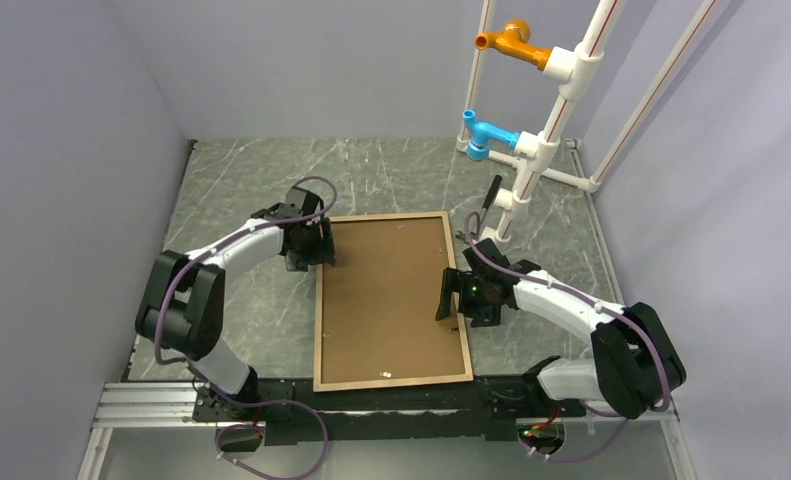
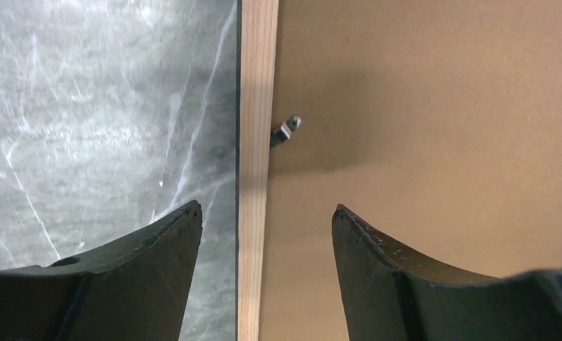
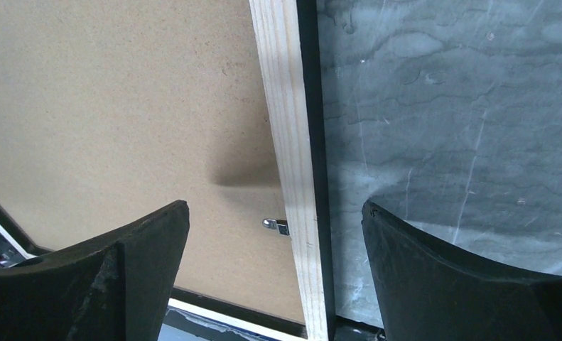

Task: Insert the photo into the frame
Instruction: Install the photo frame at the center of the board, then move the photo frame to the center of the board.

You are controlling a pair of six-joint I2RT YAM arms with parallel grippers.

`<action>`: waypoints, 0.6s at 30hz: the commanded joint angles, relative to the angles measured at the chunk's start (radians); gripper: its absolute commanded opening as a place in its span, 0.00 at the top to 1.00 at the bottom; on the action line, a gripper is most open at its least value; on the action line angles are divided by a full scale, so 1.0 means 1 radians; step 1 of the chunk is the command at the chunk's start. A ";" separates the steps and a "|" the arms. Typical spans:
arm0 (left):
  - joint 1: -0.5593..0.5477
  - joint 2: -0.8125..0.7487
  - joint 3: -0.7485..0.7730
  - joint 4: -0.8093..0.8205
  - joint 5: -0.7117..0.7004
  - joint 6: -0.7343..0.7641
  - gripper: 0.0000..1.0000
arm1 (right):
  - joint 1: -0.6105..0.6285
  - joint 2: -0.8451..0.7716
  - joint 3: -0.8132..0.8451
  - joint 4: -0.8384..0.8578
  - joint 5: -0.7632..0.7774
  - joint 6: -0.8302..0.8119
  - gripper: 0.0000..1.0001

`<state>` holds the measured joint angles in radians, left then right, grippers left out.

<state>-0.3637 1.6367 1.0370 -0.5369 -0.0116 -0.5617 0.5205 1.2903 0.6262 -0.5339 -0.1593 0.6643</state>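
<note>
Filling frame (image 1: 318,320), backing board (image 1: 391,300), pipe rack (image 1: 544,148) beyond

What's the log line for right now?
left gripper: open over frame rail | right gripper: open over opposite rail | backing board: in frame | photo: unseen

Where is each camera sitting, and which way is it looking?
Top external: high behind the arms, looking down on the table; both arms, left hand and right hand show.
Left wrist: on the left arm, looking down past its own fingers at the left rail of the frame.
Right wrist: on the right arm, looking down past its fingers at the right rail.
Shared: both wrist views show rail, brown backing board and a metal clip.
</note>
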 commanded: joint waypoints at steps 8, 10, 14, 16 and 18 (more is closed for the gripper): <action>-0.007 -0.185 -0.251 0.077 0.147 -0.074 0.31 | 0.071 -0.015 -0.070 0.050 -0.067 0.080 0.07; -0.007 -0.208 -0.277 0.084 0.155 -0.079 0.31 | 0.108 -0.005 -0.069 0.056 -0.062 0.104 0.08; -0.008 -0.239 -0.299 0.087 0.191 -0.078 0.33 | 0.201 0.005 -0.044 0.049 -0.038 0.155 0.08; -0.019 -0.252 -0.300 0.078 0.203 -0.078 0.34 | 0.231 0.000 -0.030 0.029 -0.028 0.173 0.07; -0.035 -0.271 -0.305 0.065 0.200 -0.084 0.34 | 0.250 -0.014 -0.020 0.016 -0.022 0.189 0.07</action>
<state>-0.3698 1.4162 0.7387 -0.4778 0.1341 -0.6235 0.7265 1.2705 0.5999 -0.4808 -0.1844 0.7837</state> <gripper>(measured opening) 0.666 0.925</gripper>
